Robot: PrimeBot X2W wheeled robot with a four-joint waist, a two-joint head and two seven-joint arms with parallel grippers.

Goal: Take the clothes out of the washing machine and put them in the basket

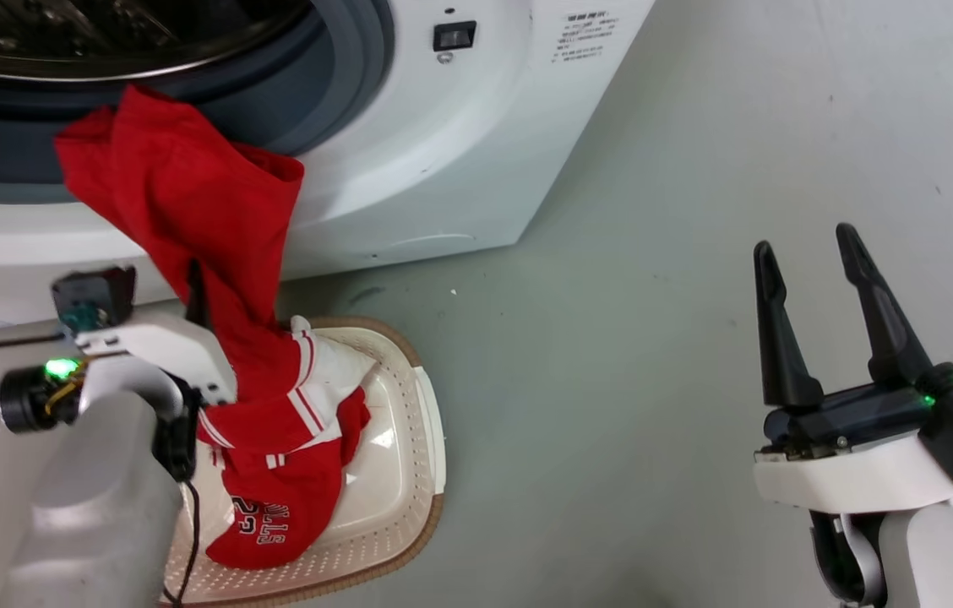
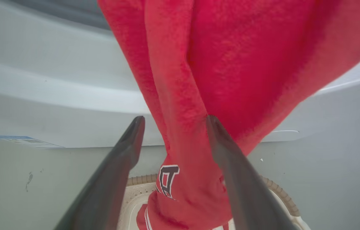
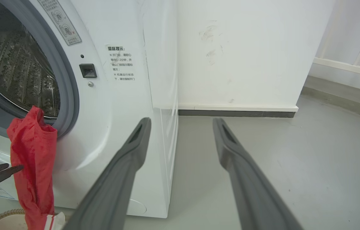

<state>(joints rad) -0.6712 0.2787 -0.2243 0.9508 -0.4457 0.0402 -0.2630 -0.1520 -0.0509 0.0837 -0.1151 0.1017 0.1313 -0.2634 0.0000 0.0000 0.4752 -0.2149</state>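
Nearest us, the left tool (image 2: 173, 121) has its two fingers (image 2: 113, 179) spread wide. A hanging fold of the red clothes (image 2: 199, 80) runs down between them. The cloth lies against one finger and clear of the other, so we see nothing pinched.

The right tool (image 1: 804, 239) is spread just as wide and carries nothing. It is poised over the bare grey floor (image 1: 612, 380), well apart from the basket (image 1: 430, 439).

The basket sits on the floor just in front of the washing machine (image 1: 443, 152). In the half nearer the left arm we see a heap of red cloth with white lettering and striped trim.

From that heap one long stretch of red rises to the door opening. Its top end is draped over the lower lip of the grey seal (image 3: 71, 95).

Behind the seal we see the holed steel drum (image 3: 14, 73). Past the machine's side a white wall (image 3: 237, 48) meets the floor.
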